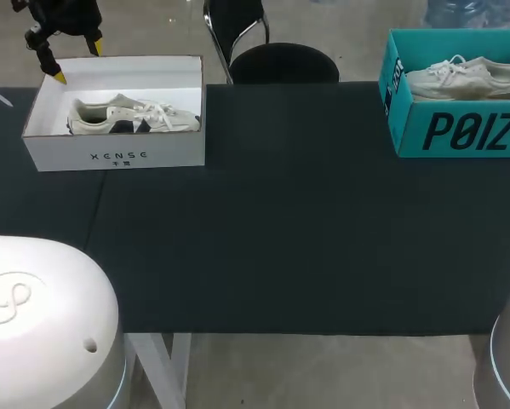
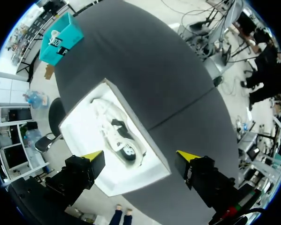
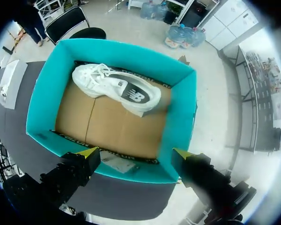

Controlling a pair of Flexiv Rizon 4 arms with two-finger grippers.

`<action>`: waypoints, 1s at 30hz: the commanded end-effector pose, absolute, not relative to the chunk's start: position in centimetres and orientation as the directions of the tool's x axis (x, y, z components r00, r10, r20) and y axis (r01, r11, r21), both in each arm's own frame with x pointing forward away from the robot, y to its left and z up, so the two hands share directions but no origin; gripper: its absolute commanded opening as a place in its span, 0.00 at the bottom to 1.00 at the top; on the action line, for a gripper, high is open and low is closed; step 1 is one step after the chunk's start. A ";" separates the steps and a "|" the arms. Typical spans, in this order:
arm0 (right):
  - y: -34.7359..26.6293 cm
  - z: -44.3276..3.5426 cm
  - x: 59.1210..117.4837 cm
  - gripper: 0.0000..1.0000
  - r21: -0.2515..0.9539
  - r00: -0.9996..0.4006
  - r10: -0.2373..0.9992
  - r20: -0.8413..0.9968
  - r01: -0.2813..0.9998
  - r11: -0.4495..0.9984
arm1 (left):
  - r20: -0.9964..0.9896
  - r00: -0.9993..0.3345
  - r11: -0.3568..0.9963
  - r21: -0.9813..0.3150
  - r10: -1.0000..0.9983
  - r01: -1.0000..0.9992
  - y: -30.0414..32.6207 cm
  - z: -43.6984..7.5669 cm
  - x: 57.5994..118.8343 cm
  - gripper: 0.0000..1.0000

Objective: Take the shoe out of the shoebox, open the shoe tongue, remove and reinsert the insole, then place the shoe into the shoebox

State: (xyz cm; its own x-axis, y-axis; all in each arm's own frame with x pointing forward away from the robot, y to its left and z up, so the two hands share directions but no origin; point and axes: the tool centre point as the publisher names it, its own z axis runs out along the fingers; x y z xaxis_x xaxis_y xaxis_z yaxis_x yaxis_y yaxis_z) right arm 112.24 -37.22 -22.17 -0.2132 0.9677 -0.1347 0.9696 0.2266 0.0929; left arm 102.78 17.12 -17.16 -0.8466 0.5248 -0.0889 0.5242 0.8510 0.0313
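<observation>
White cardboard shoebox (image 1: 114, 158): rectangular, open-topped, small dark lettering on front wall. Inside it a pale lace-up shoe (image 1: 135, 117) w/ dark side patches, lying on its side. L gripper (image 1: 77, 61) hangs over this box's far-left corner, fingers spread, nothing held. Well right of the white box sits a teal shoebox (image 1: 459, 132), big dark print, brown cardboard floor, holding a second white shoe (image 3: 114, 89). R gripper (image 3: 135, 153) is above it, spread & empty. Both boxes sit on a matte dark table (image 1: 280, 239).

I saw my right gripper (image 3: 135, 153) hanging wide open above the near wall of the teal shoebox (image 3: 41, 101), with the white shoe (image 3: 117, 88) lying on its side along the far wall.
</observation>
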 end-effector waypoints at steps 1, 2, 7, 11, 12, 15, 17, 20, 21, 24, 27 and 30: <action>-37.3 -23.9 117.6 1.00 -0.159 -0.170 0.983 -0.069 0.975 0.158 | -0.089 -0.846 0.851 0.034 0.525 0.524 17.1 -17.2 102.7 1.00; -37.5 -24.3 118.0 1.00 -0.161 -0.151 0.986 -0.075 0.977 0.138 | -0.089 -0.846 0.851 0.034 0.525 0.524 17.1 -17.2 102.7 1.00; -38.0 -26.1 119.4 1.00 -0.151 -0.033 0.998 -0.050 0.988 0.025 | -0.089 -0.846 0.851 0.034 0.525 0.524 17.1 -17.2 102.7 1.00; -38.0 -27.3 120.4 1.00 -0.148 0.045 0.998 -0.048 0.988 -0.052 | -0.089 -0.846 0.851 0.034 0.525 0.524 17.1 -17.2 102.7 1.00; -38.0 -27.6 120.5 1.00 -0.149 0.055 0.997 -0.051 0.987 -0.062 | -0.089 -0.846 0.851 0.034 0.525 0.524 17.1 -17.2 102.7 1.00; -38.2 -28.4 120.9 1.00 -0.150 0.076 0.996 -0.034 0.985 -0.081 | -0.089 -0.846 0.851 0.034 0.525 0.524 17.1 -17.2 102.7 1.00; -38.3 -28.9 121.1 1.00 -0.154 0.079 0.997 -0.026 0.985 -0.082 | -0.089 -0.846 0.851 0.034 0.525 0.524 17.1 -17.2 102.7 1.00; -38.5 -29.2 121.2 1.00 -0.153 0.082 0.996 -0.025 0.985 -0.085 | -0.089 -0.846 0.851 0.034 0.525 0.524 17.1 -17.2 102.7 1.00; -38.6 -29.3 121.2 1.00 -0.149 0.086 0.996 -0.026 0.985 -0.089 | -0.089 -0.846 0.851 0.034 0.525 0.524 17.1 -17.2 102.7 1.00; -39.0 -29.8 121.5 1.00 -0.139 0.089 0.996 -0.022 0.986 -0.091 | -0.089 -0.846 0.851 0.034 0.525 0.524 17.1 -17.2 102.7 1.00; -39.2 -30.3 121.9 1.00 -0.133 0.087 0.996 -0.017 0.987 -0.089 | -0.089 -0.846 0.851 0.034 0.525 0.524 17.1 -17.2 102.7 1.00; -39.3 -30.7 122.4 1.00 -0.126 0.086 0.996 -0.016 0.988 -0.087 | -0.089 -0.846 0.851 0.034 0.525 0.524 17.1 -17.2 102.7 1.00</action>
State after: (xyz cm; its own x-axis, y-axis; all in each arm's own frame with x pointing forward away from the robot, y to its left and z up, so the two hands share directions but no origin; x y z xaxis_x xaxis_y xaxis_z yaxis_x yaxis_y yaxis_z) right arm 119.41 -38.63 -30.06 0.0869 0.9959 -0.0240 0.9844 -0.0821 0.1558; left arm 102.78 17.12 -17.17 -0.8467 0.5246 -0.0890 0.5241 0.8511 0.0312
